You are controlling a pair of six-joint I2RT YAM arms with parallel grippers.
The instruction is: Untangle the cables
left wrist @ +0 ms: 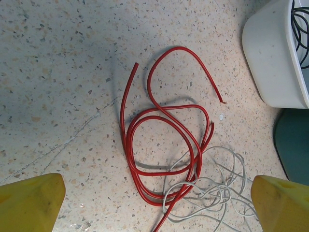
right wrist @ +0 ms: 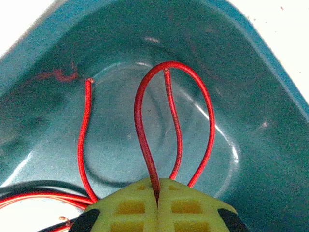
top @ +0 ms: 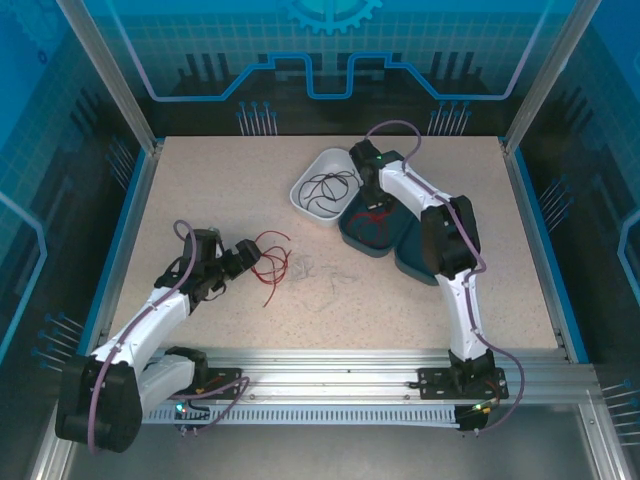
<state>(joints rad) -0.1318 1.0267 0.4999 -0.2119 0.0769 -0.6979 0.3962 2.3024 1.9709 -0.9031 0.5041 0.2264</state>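
On the tabletop (top: 200,210) the task is judged part done — black cables (top: 328,186) laid in the white tub (top: 300,196), a red cable (right wrist: 174,63) pinched by the closed right fingers (right wrist: 130,208) in the teal tub (right wrist: 260,96) — yet a red-and-white tangle (left wrist: 192,175) is left before the wide-spread, empty left fingers (left wrist: 29,203).

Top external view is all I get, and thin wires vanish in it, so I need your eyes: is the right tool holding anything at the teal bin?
Observer: Yes. The right tool is shut on a red wire that loops inside the teal bin.
Operator: Is the red wire near the left tool lying free?
Observer: Yes, but that loose red wire crosses a white wire tangle on the table.
Operator: Is the left tool gripping it?
Observer: No. The left tool is wide open above the tangle, gripping nothing.
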